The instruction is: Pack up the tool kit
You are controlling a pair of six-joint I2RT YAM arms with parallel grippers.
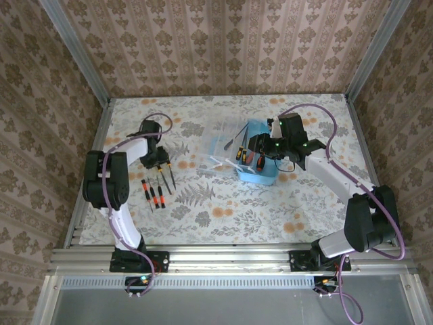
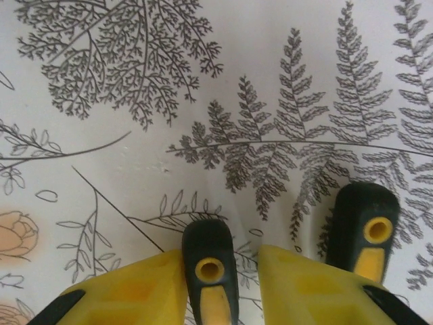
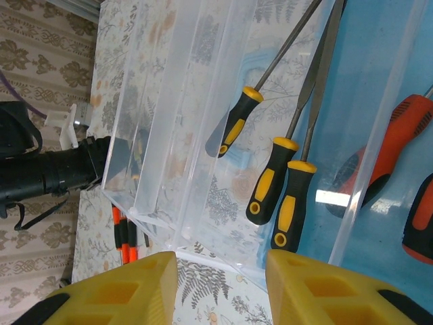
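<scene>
Fern-print tablecloth (image 2: 135, 169): left gripper (image 2: 216, 261) spread astride a yellow-and-black tool handle (image 2: 210, 284), not yet clamped; right gripper (image 3: 220, 288) gapes empty over the light-blue case (image 1: 256, 178). Next: squeeze, lift, carry across.

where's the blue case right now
In the top view the blue case sits right of centre under the right gripper, its clear lid open to the left.
</scene>
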